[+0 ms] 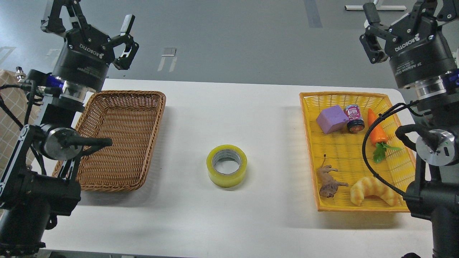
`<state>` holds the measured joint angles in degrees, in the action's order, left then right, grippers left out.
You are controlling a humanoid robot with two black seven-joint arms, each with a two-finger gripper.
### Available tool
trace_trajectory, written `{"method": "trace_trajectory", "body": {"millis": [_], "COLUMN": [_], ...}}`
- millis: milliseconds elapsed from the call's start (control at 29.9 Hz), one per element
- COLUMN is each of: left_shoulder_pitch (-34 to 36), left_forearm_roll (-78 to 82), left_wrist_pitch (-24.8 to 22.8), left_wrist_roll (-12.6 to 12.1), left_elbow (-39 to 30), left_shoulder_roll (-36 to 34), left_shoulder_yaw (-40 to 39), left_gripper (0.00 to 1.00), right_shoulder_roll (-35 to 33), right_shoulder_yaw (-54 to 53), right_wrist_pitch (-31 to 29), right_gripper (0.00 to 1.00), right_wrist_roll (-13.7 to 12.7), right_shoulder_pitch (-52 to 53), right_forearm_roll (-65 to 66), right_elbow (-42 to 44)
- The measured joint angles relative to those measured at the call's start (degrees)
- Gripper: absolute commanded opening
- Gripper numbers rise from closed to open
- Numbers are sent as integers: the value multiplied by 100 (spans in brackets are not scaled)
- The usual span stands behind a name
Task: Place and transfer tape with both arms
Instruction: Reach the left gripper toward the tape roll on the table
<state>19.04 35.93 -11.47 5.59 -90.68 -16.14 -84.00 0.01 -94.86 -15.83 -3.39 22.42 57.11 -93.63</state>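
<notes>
The tape, a translucent yellow roll with a grey-white core, lies flat on the white table at the centre front. My left gripper is open and empty, raised high at the top left above the brown wicker basket, far from the tape. My right gripper is raised at the top right above the yellow basket; its fingers stand apart with nothing between them, and their tips are partly cut off by the frame's top edge.
The yellow basket holds a purple block, a small jar, a toy carrot, a toy lion and a croissant toy. The brown basket holds nothing. A black cable hangs from my right arm over the yellow basket.
</notes>
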Motion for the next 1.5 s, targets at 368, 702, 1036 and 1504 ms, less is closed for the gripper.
{"method": "trace_trajectory", "body": {"millis": [368,702,1036,1504], "left_shoulder_pitch": [518,1260,1195,716], "left_forearm_roll": [2941,3380,5596,6972], "left_wrist_pitch": [901,949,1198,2209], "left_wrist_roll": [-215,-229,170,1131], "left_elbow": [243,328,884,954], "left_shoulder_roll": [-999,-1077,-1311,-1500], "left_shoulder_yaw": [1780,2265,3722,4589], "left_gripper": [98,98,98,98], "right_shoulder_roll": [0,0,0,-1], "right_shoulder_yaw": [5,-85,-44,11], "right_wrist_pitch": [41,114,-548,-722], "right_gripper": [100,100,100,100], "right_wrist_roll": [14,14,46,232], "right_shoulder_pitch": [-110,-126,-275,-384], "right_forearm_roll": [10,11,-55,-20], "right_elbow": [-83,-78,-111,-18]}}
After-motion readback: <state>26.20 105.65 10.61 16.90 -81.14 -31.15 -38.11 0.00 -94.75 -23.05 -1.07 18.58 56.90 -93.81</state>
